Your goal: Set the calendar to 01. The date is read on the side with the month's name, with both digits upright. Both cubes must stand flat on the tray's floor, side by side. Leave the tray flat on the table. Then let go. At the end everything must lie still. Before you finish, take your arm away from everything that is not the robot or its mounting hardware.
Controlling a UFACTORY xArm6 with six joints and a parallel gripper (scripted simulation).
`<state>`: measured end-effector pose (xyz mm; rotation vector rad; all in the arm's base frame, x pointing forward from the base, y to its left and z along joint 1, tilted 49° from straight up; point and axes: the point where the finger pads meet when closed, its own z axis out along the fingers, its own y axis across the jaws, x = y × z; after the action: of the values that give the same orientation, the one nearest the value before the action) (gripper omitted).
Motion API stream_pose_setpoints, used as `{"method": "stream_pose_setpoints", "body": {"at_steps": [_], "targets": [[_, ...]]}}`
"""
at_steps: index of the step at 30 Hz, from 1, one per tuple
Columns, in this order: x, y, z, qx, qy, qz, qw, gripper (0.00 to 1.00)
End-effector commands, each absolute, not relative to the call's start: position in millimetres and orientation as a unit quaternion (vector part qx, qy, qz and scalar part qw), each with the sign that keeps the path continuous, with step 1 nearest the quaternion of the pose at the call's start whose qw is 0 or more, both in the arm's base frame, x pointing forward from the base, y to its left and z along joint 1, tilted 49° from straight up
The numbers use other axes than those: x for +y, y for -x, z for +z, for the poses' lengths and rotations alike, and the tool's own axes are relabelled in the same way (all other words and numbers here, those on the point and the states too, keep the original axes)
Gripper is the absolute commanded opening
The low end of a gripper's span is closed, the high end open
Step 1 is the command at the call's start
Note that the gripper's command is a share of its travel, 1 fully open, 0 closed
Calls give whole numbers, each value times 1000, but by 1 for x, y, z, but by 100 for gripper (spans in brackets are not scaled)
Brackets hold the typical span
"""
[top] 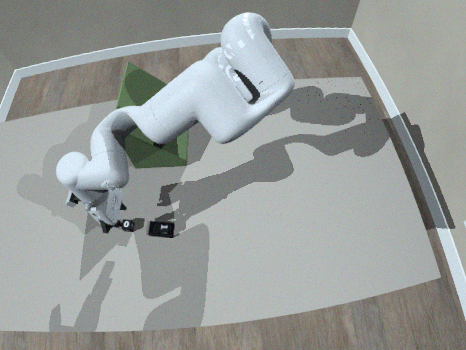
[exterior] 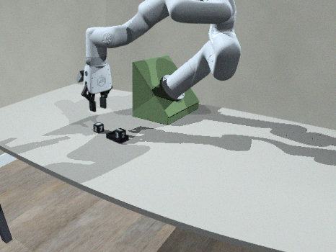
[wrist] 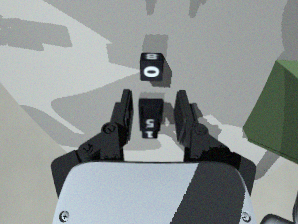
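Observation:
The black tray (top: 153, 229) (exterior: 112, 135) (wrist: 150, 106) lies on the table. One black cube (top: 164, 228) (exterior: 121, 133) (wrist: 149, 127) sits at one end of it, showing a 1 in the top view, 3 and 2 in the exterior view, 5 and 1 in the wrist view. The other black cube (top: 128, 225) (exterior: 98, 127) (wrist: 151, 69) stands on the table off the tray's other end, a gap apart, with a 0 facing up. My gripper (top: 115, 218) (exterior: 98, 108) (wrist: 154, 100) is partly open and empty, pointing down well above the table. The month's name cannot be made out.
The green wedge-shaped base (top: 162, 157) (exterior: 144, 97) (wrist: 275, 115) of the arm stands behind the tray and cubes. The pale table top (top: 320, 215) (exterior: 234, 180) carries broad arm shadows. Its front edge runs along the lower left in the exterior view.

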<state>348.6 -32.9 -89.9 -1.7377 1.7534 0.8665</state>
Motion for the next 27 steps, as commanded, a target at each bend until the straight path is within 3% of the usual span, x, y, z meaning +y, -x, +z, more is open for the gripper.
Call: {"method": "stream_pose_setpoints", "body": {"at_steps": [1, 27], "targets": [[-34, -350, -89, 648, 642, 318, 260, 47], [-32, -350, -91, 648, 642, 318, 260, 47]]}}
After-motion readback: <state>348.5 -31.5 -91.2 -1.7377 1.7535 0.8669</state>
